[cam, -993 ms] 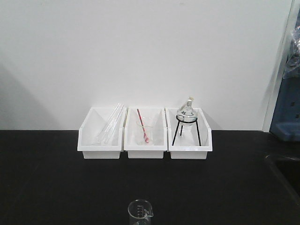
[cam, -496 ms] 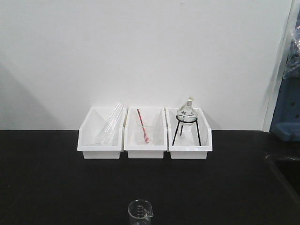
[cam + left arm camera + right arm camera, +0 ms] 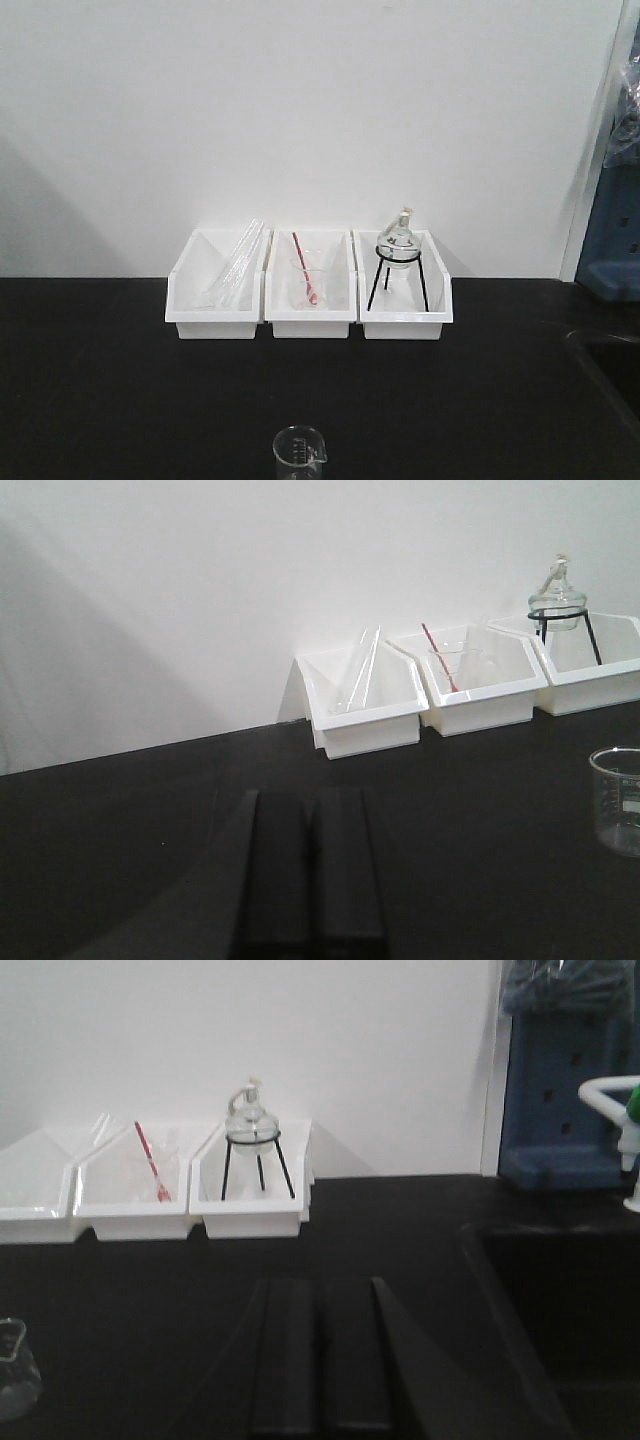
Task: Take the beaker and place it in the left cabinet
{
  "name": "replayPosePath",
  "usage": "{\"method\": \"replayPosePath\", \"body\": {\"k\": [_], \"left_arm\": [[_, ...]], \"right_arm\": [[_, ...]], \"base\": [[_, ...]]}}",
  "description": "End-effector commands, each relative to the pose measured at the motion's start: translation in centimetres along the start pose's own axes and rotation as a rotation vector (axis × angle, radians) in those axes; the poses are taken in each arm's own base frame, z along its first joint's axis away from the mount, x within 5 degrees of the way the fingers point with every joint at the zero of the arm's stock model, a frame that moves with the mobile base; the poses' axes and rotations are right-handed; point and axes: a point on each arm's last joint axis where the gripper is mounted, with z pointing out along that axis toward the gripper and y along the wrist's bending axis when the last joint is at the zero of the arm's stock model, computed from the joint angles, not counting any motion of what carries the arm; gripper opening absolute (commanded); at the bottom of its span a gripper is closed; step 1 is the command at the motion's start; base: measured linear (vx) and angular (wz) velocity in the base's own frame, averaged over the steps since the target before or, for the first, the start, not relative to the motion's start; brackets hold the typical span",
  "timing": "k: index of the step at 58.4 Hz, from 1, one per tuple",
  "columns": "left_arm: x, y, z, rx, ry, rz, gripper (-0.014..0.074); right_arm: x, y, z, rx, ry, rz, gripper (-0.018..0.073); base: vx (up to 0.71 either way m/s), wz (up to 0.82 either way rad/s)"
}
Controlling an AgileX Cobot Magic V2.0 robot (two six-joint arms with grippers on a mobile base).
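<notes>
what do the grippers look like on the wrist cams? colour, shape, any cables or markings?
Left gripper: two matte black fingers, flat rectangular slabs with squared tips. Right gripper: same black slab design. No cables, labels or markings are visible, and no arm links show in any view.

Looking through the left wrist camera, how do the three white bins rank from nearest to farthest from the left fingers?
1. Bin with glass tubes, leftmost, just ahead of the left fingers.
2. Bin with the red rod, middle.
3. Bin with the round flask, far right.
</notes>
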Motion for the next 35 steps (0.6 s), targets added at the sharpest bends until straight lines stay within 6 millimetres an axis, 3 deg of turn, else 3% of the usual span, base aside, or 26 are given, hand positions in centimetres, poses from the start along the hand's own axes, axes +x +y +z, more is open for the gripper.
{"method": "replayPosePath", "body": {"k": [1, 10, 25, 35], "left_arm": [[-0.3, 0.0, -0.1, -0.007, -0.077, -0.006, 0.0001], [-0.3, 0.0, -0.1, -0.007, -0.077, -0.006, 0.0001], [-0.3, 0.0, -0.1, -0.007, -0.077, -0.006, 0.0001], [-0.3, 0.0, -0.1, -0.007, -0.077, -0.006, 0.0001]], "right_arm": [[-1.6, 0.0, 1.0, -0.001, -0.056, -0.012, 0.0055], [-1.5, 0.1, 2.8, -0.009, -0.023, -0.016, 0.0172], [-2.1, 0.4, 5.3, -0.031, -0.107, -0.019, 0.0464], [-1.8, 0.5, 7.3, -0.043, -0.115, 0.054, 0.0545]], "base": [[0.0, 0.0], [0.0, 0.0], [0.0, 0.0], [0.0, 0.0]]}}
